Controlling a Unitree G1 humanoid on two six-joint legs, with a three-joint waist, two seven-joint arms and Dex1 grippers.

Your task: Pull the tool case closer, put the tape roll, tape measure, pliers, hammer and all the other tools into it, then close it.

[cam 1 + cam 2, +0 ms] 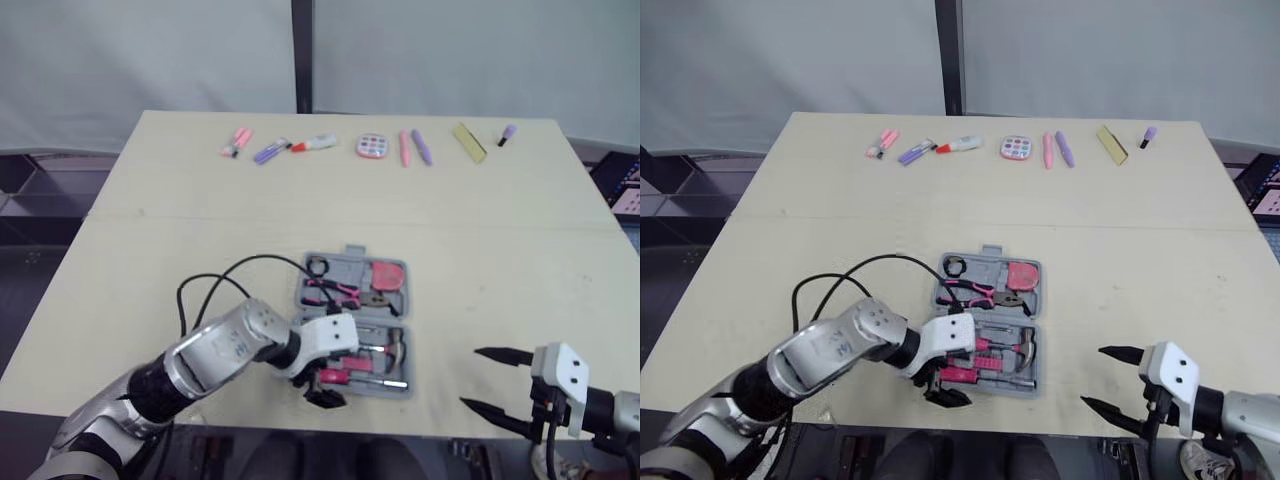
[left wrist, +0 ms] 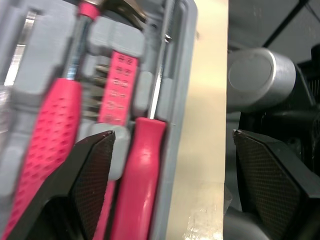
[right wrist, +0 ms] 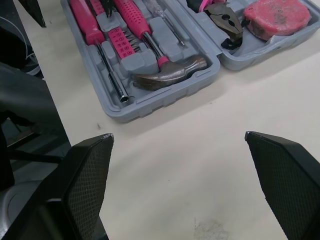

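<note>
Now the left gripper [image 1: 322, 393], fingers spread, straddles the near wall of the open tool case [image 3: 170, 100]; the right gripper [image 1: 470, 377] hangs spread over bare table [image 1: 200, 250] to its right. Hammer [image 3: 165, 75], pliers [image 3: 225, 22], tape measure [image 3: 277, 17] and tape roll [image 1: 318, 266] lie inside, so closing seems the main step left.

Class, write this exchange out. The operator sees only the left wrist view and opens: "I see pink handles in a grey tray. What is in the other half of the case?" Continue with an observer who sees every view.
Observer: The tape measure sits in the far half of the tool case, beside the pliers.
Operator: Where is the other arm?
Observer: The right gripper is open near the table's near edge, right of the case, holding nothing.
Operator: Anything outside the case?
Observer: Small items lie in a row along the far edge.
</note>
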